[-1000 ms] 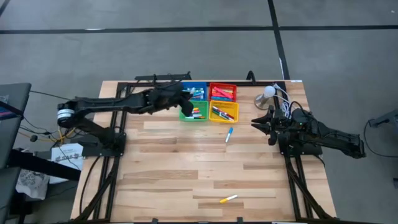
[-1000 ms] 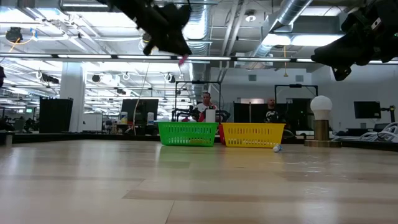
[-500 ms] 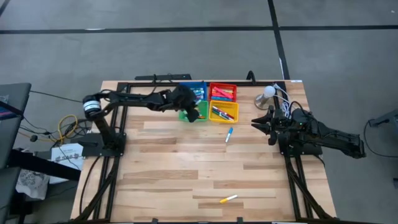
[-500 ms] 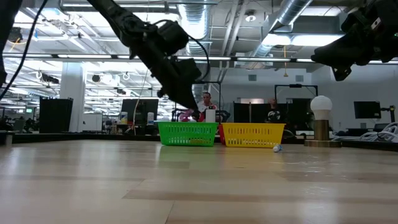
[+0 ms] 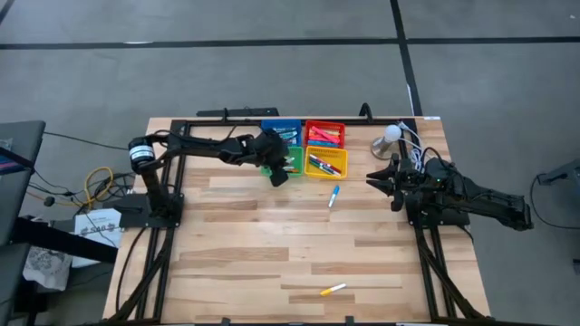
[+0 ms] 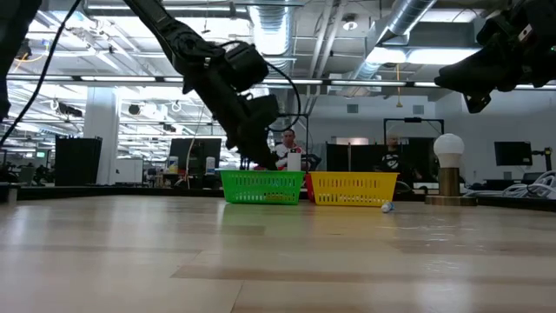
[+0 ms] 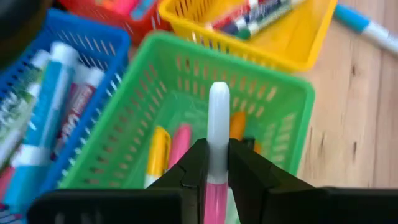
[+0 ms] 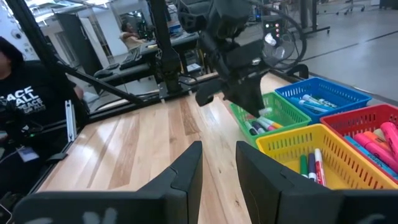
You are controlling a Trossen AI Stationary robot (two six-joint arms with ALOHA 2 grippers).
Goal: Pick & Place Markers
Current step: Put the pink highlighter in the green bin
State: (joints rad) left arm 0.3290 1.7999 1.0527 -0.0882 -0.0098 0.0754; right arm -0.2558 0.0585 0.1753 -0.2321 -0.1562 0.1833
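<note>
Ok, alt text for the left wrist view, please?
The left gripper is shut on a pink-and-white marker, held above the green plastic mesh tray, which already holds yellow, pink and orange markers. Blue, red and yellow trays adjoin it.

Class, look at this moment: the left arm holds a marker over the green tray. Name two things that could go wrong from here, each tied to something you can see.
1. The left gripper holds the pink marker above the green tray, which already contains markers; on release it could bounce off them or catch the rim.
2. The blue marker and yellow marker lie loose on the table; an arm passing low might knock them away.
</note>
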